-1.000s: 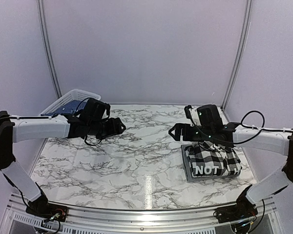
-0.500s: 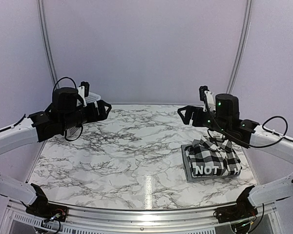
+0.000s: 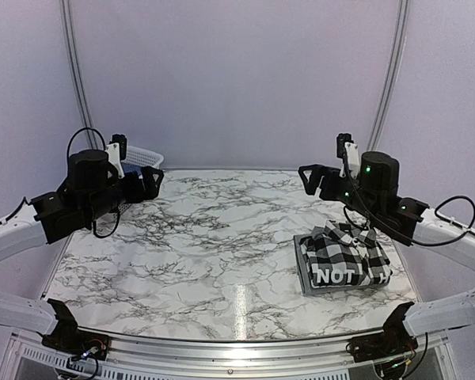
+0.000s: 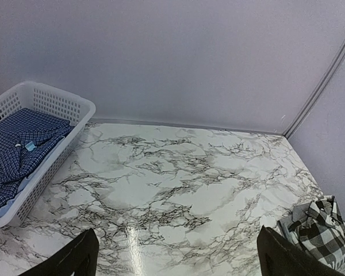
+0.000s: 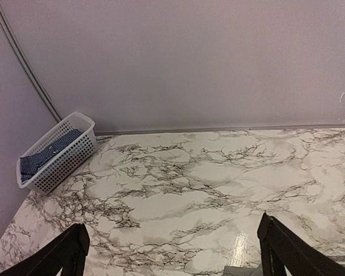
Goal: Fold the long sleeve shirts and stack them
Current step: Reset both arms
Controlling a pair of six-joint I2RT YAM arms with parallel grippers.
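Pale lilac walls (image 3: 237, 79) enclose a white marble-patterned table (image 3: 222, 245) with dark grey veins, seen from above and behind two robot arms.

One white plastic lattice basket (image 4: 46, 172) sits at the table's 10 o'clock corner, against the back wall. It holds one rumpled bundle of blue small-check cloth (image 4: 17, 149) with a pale tag on it.

At about 4 o'clock, near the right edge, a folded checked shirt (image 3: 344, 257) lies on a flat grey pad (image 3: 301, 265). The cloth is soft, in large black and white squares. A black band (image 3: 336, 276) runs along its near edge with the white block letters "NOT". Looser checked folds are bunched up at its far side. Only one lettered band shows. I cannot tell whether the pile holds more than one shirt.

The left gripper (image 3: 150, 179) hangs in the air in front of the basket, toward 10 o'clock. Its black fingers (image 4: 75, 259) are spread wide with nothing between them. The right gripper (image 3: 309, 178) hangs in the air toward 2 o'clock, beyond the shirt and apart from it. Its fingers (image 5: 282, 244) are also spread wide and hold nothing.
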